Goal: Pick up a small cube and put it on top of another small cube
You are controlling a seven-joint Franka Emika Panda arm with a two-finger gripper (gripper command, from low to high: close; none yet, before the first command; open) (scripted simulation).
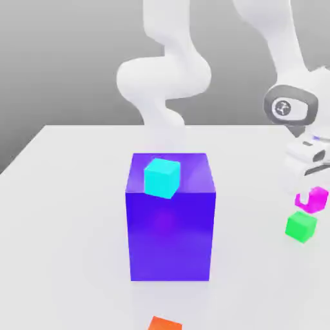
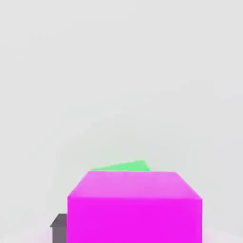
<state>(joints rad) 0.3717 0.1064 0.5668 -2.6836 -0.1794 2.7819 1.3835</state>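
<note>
**Magenta cube carried above green cube, ready for stacking**

Magenta cube held off the white table, at the exterior view's right, just above and slightly behind the green cube. Clamped in the gripper, fingers drawn in tight on opposite side faces; one dark fingertip peeking out beside the cube in the hand view. Green cube glimpsed past the magenta cube's top edge in the hand view, so close to lined up but probably not yet square over it.

Judged as light, rigid and plain-faced: no give under the pads, little weight to fight, yet smooth enough to slip or twist if pinched off-centre. Best taken across two parallel faces near the middle, as looks to be the case now. Small footprint on the target, same size as the carried piece, so little margin for offset; a corner overhang could tip it off on release.

Elsewhere: big blue-purple block near the table's middle with a cyan cube on top, well apart from the stack site; orange cube at the near edge.
</note>
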